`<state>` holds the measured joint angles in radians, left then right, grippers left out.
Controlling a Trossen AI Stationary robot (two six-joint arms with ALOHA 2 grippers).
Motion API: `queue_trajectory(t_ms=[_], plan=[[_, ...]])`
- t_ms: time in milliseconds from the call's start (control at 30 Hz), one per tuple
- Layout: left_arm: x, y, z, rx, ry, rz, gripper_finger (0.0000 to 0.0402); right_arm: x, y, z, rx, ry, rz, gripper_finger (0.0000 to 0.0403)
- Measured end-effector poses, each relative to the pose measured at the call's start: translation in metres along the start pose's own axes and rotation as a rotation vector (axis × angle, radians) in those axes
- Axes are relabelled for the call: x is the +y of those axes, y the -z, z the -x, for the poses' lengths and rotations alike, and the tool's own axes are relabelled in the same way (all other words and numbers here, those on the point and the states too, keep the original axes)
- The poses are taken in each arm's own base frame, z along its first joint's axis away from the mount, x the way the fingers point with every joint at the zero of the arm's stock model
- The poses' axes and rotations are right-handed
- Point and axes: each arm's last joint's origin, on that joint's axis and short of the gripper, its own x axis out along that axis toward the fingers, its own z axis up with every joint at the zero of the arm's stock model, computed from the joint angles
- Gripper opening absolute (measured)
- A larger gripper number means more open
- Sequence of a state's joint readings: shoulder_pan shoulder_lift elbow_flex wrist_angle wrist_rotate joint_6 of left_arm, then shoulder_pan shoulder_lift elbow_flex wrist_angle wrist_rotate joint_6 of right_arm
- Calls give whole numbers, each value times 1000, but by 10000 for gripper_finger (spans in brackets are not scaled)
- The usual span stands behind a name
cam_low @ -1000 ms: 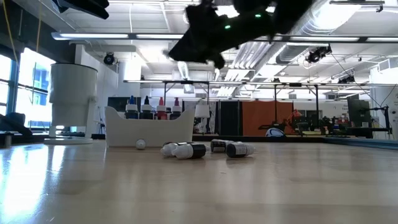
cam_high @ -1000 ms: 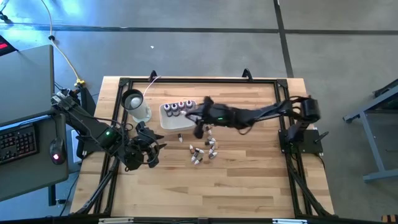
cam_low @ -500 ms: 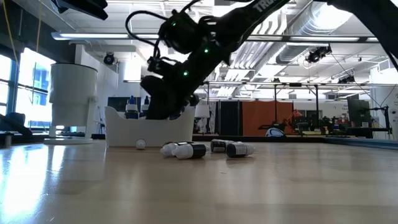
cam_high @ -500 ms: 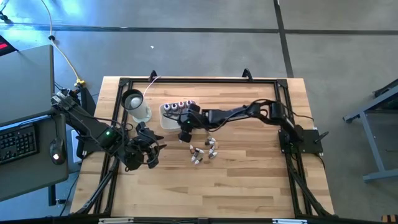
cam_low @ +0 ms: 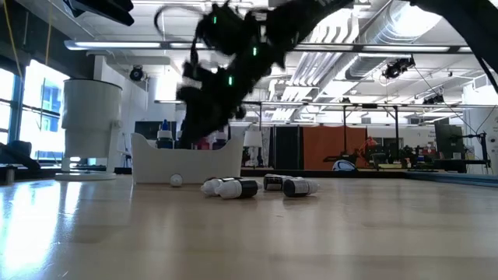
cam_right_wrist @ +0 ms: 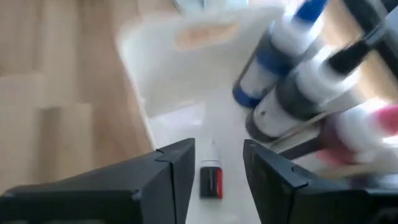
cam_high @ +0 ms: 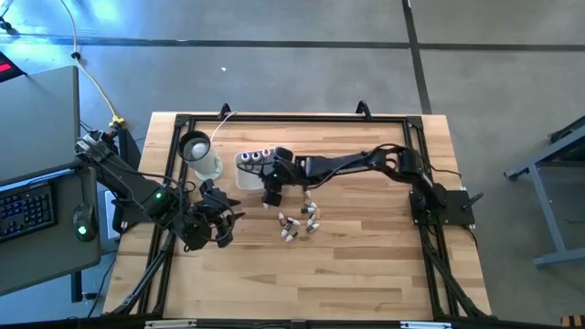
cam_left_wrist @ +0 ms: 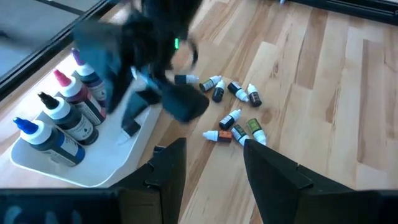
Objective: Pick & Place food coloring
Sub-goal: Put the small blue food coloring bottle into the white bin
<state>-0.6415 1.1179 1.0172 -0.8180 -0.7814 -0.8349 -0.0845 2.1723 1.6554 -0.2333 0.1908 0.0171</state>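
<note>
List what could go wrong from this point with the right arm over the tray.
1. The right end effector hangs open over the white tray with a small red bottle lying on the tray floor between its fingers; the bottle may roll.
2. Tall bottles stand close beside it; lifting out, the arm could tip one.
3. Loose bottles lie clustered on the table, so the next pick may scatter neighbours.

Table [cam_high: 366,265]: light wood planks, smooth, low sheen with soft reflections in the low view. Tray [cam_right_wrist: 168,74]: white plastic, smooth, semi-gloss. Food coloring bottles [cam_left_wrist: 233,118]: glossy plastic, with paper-like labels. Cup [cam_low: 91,128]: matt white plastic. Gripper fingers [cam_right_wrist: 171,180]: dark matt plastic. Table frame [cam_high: 274,118]: black metal.
</note>
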Motion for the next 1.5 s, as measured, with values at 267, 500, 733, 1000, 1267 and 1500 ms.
queue_trajectory(t_ms=[267, 500, 733, 1000, 1267, 1500], plan=[[0, 0, 0, 16, 15, 9, 158, 19, -36, 91, 90, -52, 98, 129], [-13, 8, -13, 82, 19, 61, 158, 22, 0, 145, 246, 33, 29, 129], [-30, 26, -39, 111, -83, -15, 158, 19, 82, 106, 88, 26, -157, 130], [-52, 44, -69, 106, -130, -51, 158, -11, 128, 76, 9, 84, -275, 122], [-51, 41, -89, 93, -177, 209, 158, -10, 141, 56, 35, 45, -281, 121], [-35, 34, -103, 141, -239, 284, 158, -10, 147, 51, 58, 78, -273, 121]])
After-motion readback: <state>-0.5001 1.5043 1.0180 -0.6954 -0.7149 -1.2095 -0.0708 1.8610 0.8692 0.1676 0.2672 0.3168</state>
